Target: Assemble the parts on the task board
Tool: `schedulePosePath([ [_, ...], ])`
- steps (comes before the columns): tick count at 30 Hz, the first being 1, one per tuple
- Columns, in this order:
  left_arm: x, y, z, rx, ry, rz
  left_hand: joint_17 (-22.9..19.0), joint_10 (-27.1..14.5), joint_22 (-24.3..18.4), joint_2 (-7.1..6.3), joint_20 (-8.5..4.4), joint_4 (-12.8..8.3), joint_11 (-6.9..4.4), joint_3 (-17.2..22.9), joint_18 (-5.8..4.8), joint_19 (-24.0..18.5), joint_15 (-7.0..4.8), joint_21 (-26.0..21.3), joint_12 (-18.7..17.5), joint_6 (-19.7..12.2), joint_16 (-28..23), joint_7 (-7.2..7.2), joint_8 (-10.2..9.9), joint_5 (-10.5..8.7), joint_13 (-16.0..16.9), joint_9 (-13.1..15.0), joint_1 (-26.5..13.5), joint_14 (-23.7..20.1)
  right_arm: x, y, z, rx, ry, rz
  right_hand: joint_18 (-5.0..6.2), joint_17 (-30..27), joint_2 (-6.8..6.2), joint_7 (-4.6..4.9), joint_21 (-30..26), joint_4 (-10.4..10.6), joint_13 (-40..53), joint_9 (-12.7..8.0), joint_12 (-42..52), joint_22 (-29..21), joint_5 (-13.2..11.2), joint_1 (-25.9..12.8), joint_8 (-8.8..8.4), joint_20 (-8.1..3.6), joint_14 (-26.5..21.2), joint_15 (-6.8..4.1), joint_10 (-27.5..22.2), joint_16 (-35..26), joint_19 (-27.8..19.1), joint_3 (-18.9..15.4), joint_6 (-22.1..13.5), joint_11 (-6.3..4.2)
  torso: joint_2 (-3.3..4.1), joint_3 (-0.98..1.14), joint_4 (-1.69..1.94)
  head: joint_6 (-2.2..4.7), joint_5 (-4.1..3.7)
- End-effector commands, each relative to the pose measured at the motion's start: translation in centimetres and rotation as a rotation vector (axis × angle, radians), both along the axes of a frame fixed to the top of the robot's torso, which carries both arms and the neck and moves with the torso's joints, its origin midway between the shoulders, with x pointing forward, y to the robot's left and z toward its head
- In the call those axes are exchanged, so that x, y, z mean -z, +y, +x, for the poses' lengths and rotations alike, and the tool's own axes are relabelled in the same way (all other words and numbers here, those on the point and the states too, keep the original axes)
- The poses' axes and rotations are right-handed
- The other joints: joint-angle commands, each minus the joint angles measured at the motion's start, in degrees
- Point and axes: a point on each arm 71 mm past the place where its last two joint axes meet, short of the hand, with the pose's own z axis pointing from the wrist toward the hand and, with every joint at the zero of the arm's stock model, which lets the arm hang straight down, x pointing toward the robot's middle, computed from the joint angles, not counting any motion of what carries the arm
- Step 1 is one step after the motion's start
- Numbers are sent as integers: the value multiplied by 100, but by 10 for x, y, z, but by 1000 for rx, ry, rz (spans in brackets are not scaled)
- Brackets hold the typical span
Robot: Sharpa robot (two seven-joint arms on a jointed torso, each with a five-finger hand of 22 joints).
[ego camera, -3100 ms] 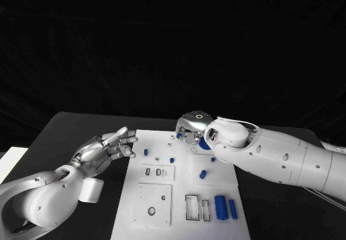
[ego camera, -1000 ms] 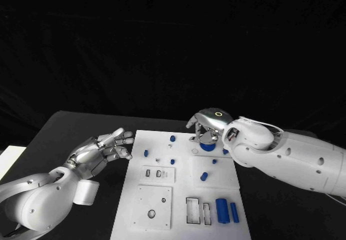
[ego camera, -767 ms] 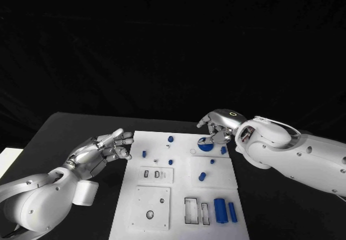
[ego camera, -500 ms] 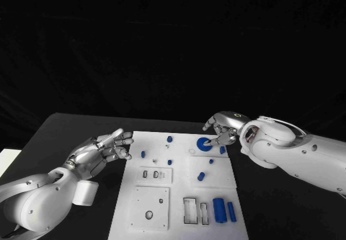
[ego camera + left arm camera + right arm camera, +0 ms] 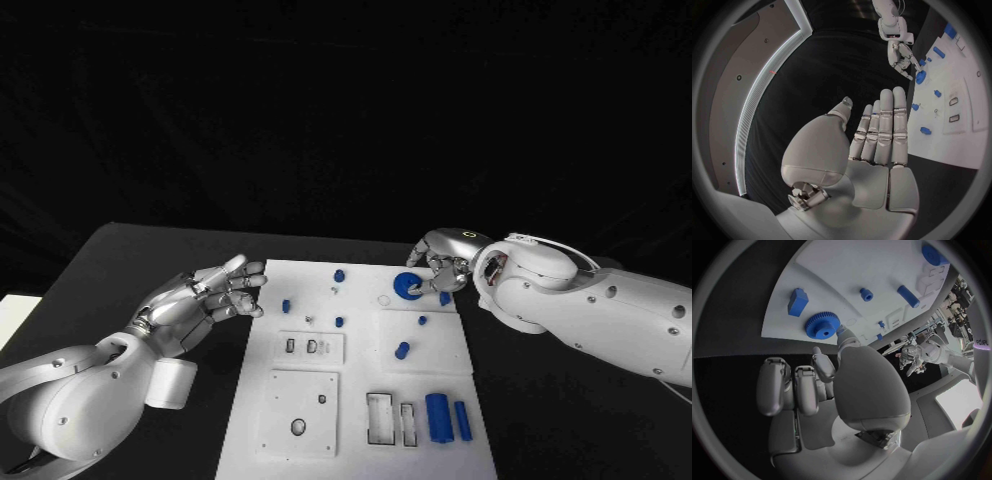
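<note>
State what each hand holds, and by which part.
Nothing is held. The right hand hovers over the blue gear's toothed rim; the left hand hovers open beside the task board.

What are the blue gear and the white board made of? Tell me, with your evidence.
Blue gear: probably moulded or printed plastic; uniform matte blue, crisp fine teeth round the rim, no metallic glint. The right hand hovers over its edge.

Task board: likely plastic or painted sheet; flat even white, dull finish, clean-cut rectangular and round recesses. The pictures cannot settle which.

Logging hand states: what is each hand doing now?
Left hand: open, holds nothing.
Right hand: fingers curled, one fingertip hovers over the blue toothed gear; not holding it.
</note>
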Motion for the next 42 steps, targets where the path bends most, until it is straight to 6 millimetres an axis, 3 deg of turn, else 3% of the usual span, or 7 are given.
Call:
schedulePosePath([
  [1, -1, -2, 0, 12, -6, -10, -10, -54, -5, 31, 15, -29, -3, -1, 75, 37, 13, -30, -23, -53, -36, -5, -18, -7, -9, -5, 26, 35, 4, 1, 0, -1, 24, -28, -91, 571, 64, -22, 36, -9, 84, 8, 81, 12, 16, 3, 36, 0, 419, 32, 59, 29, 49, 33, 44, -4, -4, -6, 5, -8, -2],
  [11, -1, -2, 0, 12, -6, -10, -10, -54, -5, 31, 15, -29, -3, -1, 75, 37, 13, -30, -23, -53, -36, -5, -18, -7, -9, -5, 26, 35, 9, 4, 1, -8, 31, -46, -101, 622, 136, -40, 71, -56, 324, 17, 304, 74, 11, 52, 88, -8, 427, 21, 153, 54, 59, 77, 119, -18, -1, -7, 3, -26, 5],
  [19, -1, -2, 0, 13, -6, -10, -10, -54, -5, 31, 15, -29, -3, -1, 75, 37, 13, -30, -23, -53, -36, -5, -18, -7, -9, -5, 26, 35, 11, 5, 4, -2, 26, -49, -106, 664, 282, -49, 93, -137, 428, 15, 382, 108, 25, 125, 109, -16, 433, 12, 175, 74, 63, 171, 178, -30, 2, -9, 17, -34, -4],
  [30, -1, -1, 0, 13, -5, -10, -10, -54, -5, 31, 15, -29, -3, -1, 75, 37, 13, -30, -23, -53, -36, -5, -18, -7, -9, -5, 26, 35, 12, 6, 5, -9, 23, -48, -120, 727, 485, -63, 141, -288, 678, 5, 602, 194, -115, 214, 122, -26, 444, -2, 289, 102, 82, 415, 313, -45, 1, -9, 7, -35, 8],
  [42, -1, -1, 0, 14, -3, -9, -22, -61, -22, 39, 16, -42, -2, 5, 76, 42, 15, -48, -24, -53, -51, -4, -17, -7, -18, -4, 33, 34, 10, 8, 3, -26, 1, -47, -134, 796, 456, -65, 181, -440, 747, -12, 645, 270, -126, 287, 99, -32, 457, -7, 306, 135, 103, 576, 380, -53, 3, -11, 10, -32, 2],
])
